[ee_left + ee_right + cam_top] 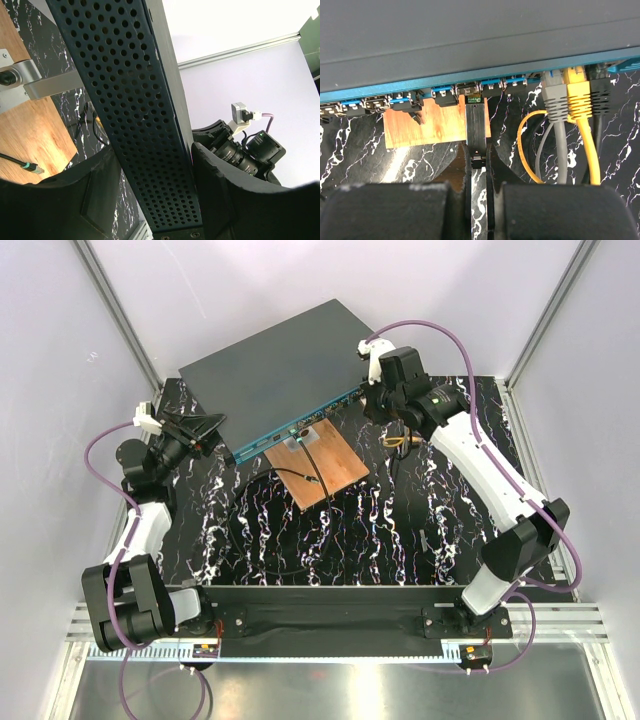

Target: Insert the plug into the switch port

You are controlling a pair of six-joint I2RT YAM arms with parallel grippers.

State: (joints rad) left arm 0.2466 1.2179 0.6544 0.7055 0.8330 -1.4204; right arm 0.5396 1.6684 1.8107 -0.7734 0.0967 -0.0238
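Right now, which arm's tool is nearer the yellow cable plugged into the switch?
Right. The right tool, gripping the black plug, sits close beside the yellow cable; the left tool grips the switch at its opposite end.

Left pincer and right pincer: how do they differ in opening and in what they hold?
The left pincer stands wide, clamped across the switch's perforated side; the right pincer is nearly shut on the thin black plug. The left pincer is at the switch's end, the right pincer faces its ports. Both hold something.

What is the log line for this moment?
left fingers: clamp switch | right fingers: hold plug | plug: tip at port mouth
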